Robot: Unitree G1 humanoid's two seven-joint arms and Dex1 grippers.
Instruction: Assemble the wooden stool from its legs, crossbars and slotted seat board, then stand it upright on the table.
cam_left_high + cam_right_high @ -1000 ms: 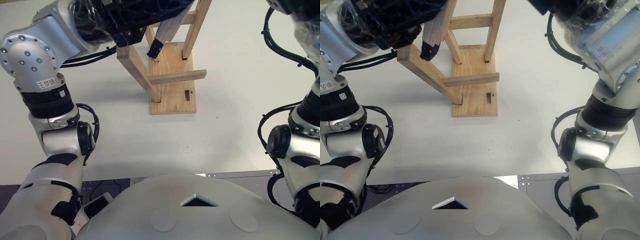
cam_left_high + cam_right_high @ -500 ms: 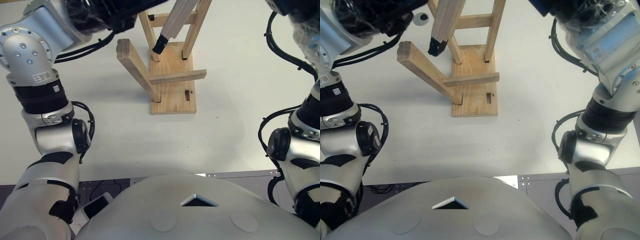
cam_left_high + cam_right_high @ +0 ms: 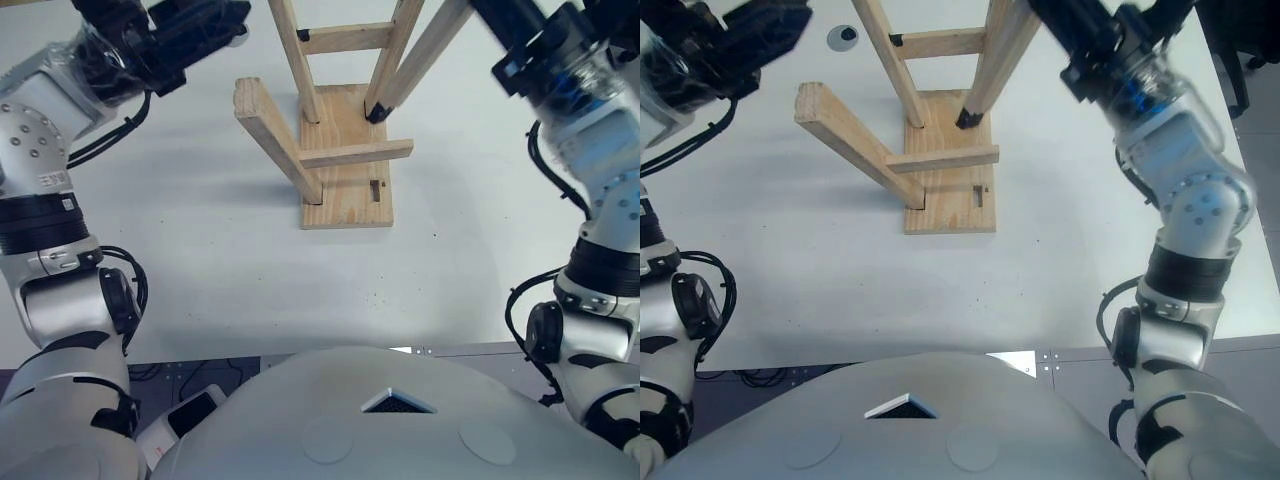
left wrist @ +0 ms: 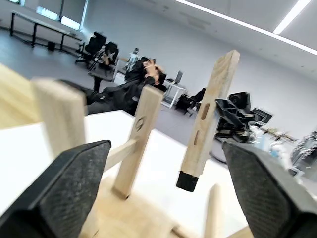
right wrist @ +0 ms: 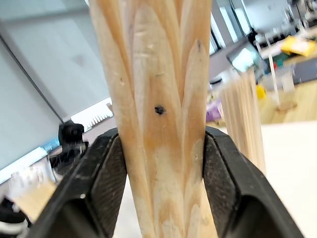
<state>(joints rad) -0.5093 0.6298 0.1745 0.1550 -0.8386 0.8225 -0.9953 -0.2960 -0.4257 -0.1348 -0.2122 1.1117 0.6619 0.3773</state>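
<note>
The right gripper (image 5: 163, 198) squeezes the last pale wooden leg (image 3: 418, 58) over the flat slotted wooden seat board (image 3: 345, 200) on the white table (image 3: 200, 250), the left gripper (image 4: 163, 196) is wide open, and next the leg probably goes into the empty slot (image 3: 375, 190).

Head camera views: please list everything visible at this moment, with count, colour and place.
slotted wooden seat board: one, pale wood, flat on mid-table.
wooden legs set in the board: three, pale wood; two far ones upright, the near-left one leaning left.
loose wooden leg with black cap: one, pale wood, capped tip at the board's far-right corner.
wooden crossbars: two, pale wood; one joins the far legs, one juts right from the leaning leg.
round dark grommet: one, far left of table.
white table: one.
left gripper: open, far left.
right gripper: shut on the loose leg.
</note>
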